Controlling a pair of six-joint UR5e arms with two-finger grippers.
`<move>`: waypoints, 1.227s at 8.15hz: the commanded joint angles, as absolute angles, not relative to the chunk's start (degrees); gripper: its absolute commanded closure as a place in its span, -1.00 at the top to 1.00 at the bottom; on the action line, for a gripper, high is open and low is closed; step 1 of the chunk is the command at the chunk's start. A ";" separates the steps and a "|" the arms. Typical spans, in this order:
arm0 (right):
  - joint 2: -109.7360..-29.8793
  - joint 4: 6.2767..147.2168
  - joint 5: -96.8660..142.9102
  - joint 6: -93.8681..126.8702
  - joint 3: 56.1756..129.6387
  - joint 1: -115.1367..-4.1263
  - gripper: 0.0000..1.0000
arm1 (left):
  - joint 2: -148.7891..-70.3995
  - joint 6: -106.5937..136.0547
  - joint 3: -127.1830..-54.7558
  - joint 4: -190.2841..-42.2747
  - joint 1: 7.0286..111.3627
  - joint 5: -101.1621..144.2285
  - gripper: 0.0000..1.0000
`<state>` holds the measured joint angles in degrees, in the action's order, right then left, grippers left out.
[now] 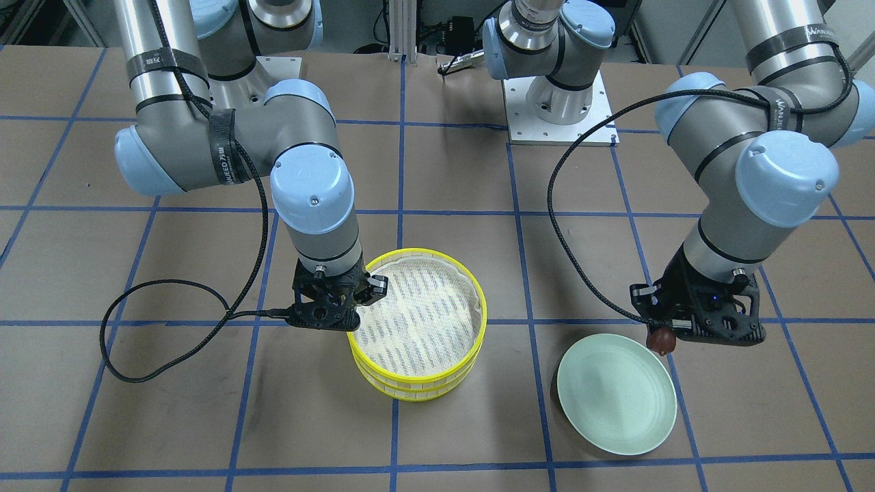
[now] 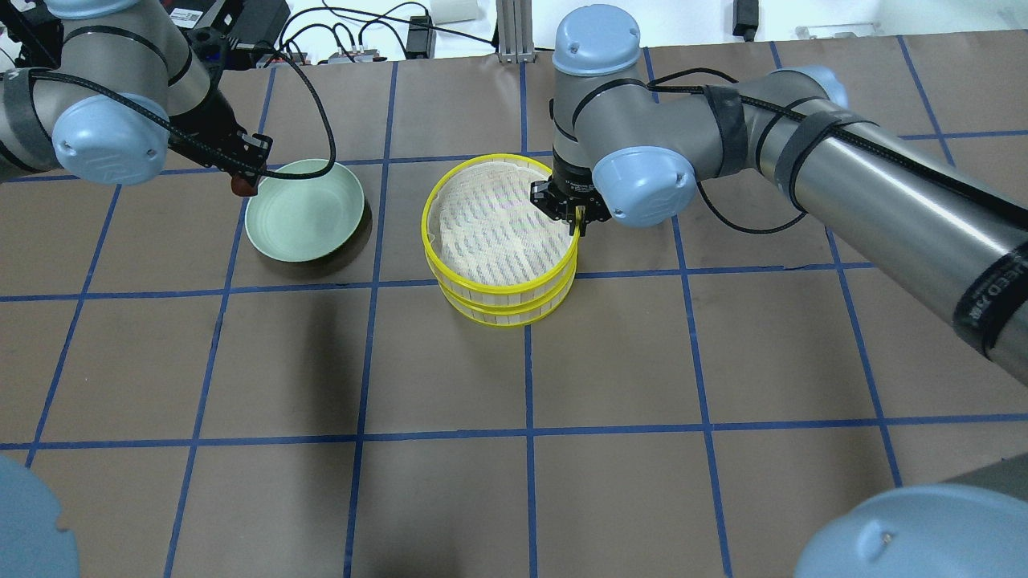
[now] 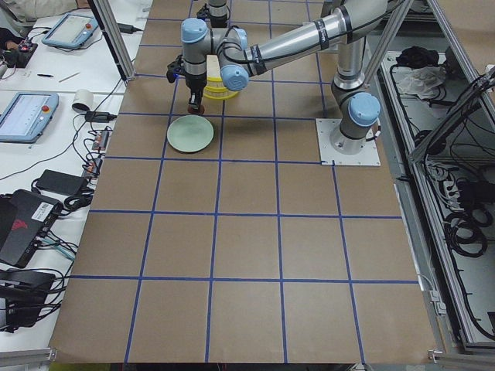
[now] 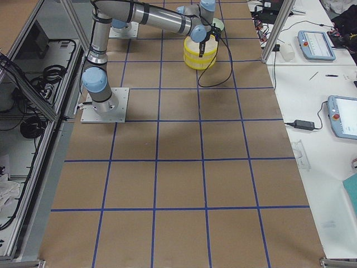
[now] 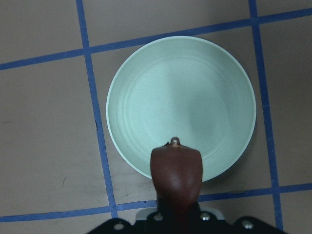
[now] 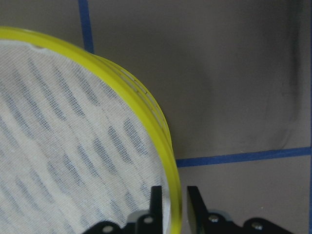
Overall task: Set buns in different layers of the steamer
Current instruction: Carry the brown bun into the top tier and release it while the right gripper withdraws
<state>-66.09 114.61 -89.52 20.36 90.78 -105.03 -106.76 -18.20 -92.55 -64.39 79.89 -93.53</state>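
Observation:
The two yellow-rimmed steamer layers are stacked; the top layer [image 1: 478,295] [image 2: 434,241] shows only its white mesh liner, over the lower layer [image 1: 410,393] [image 2: 506,318]. My right gripper [image 1: 355,318] [image 2: 577,225] [image 6: 173,197] is opening around the top layer's rim [image 6: 139,100], one finger inside and one outside. My left gripper [image 1: 666,339] [image 2: 241,183] [image 5: 176,200] is shut on the dark reddish-brown bun [image 1: 661,339] [image 2: 240,187] [image 5: 176,170], held above the edge of the pale green plate [image 1: 615,396] [image 2: 303,210] [image 5: 180,97]. The cream-white bun is out of view.
The plate holds nothing. Brown table with a blue tape grid [image 2: 530,361]. A black cable [image 1: 137,328] from the right wrist loops over the table beside the steamer. The arm bases [image 1: 557,109] stand at the table's robot side.

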 commanded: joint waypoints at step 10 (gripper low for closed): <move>-89.64 79.81 -91.17 -7.29 81.30 -88.86 1.00 | -105.90 10.25 -91.67 -62.68 98.86 -83.09 -1.00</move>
